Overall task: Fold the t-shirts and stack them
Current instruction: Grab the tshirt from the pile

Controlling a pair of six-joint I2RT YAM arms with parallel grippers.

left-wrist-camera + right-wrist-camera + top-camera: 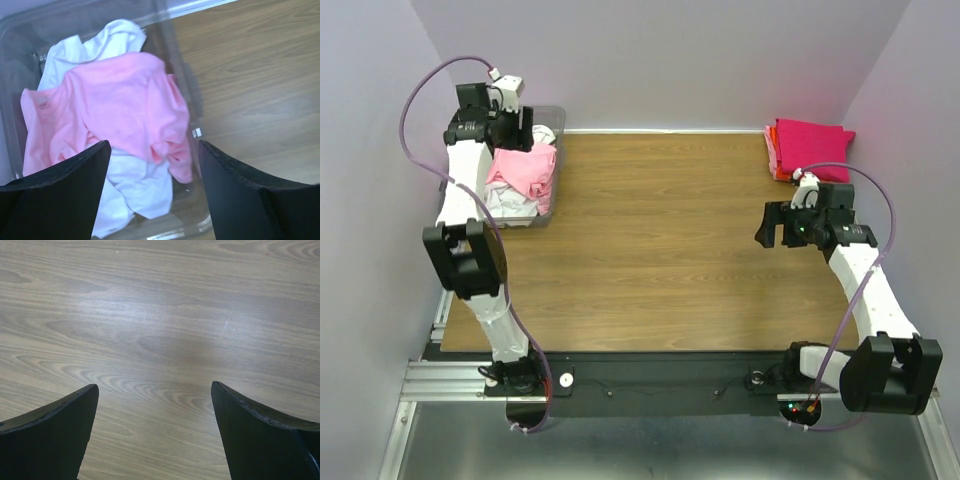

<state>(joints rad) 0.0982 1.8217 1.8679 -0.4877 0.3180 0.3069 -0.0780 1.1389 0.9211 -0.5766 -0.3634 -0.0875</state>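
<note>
Right gripper (155,387): jaws apart, holding nothing, over tabletop (160,315) | Left gripper (152,147): jaws apart above bin (175,50); light pink t-shirt (120,100) crumpled over white t-shirt (102,42) inside | Risk: pinch may catch both tees, or drag bin | Folded stack (812,143): far right corner.

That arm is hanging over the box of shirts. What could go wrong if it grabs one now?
1. The pink tee lies crumpled on top of the white tee. The open left gripper might pinch both layers and drag two shirts out together.
2. The pink tee is bunched against the wall of the clear bin. A lift could catch there and tug the bin along.
</note>
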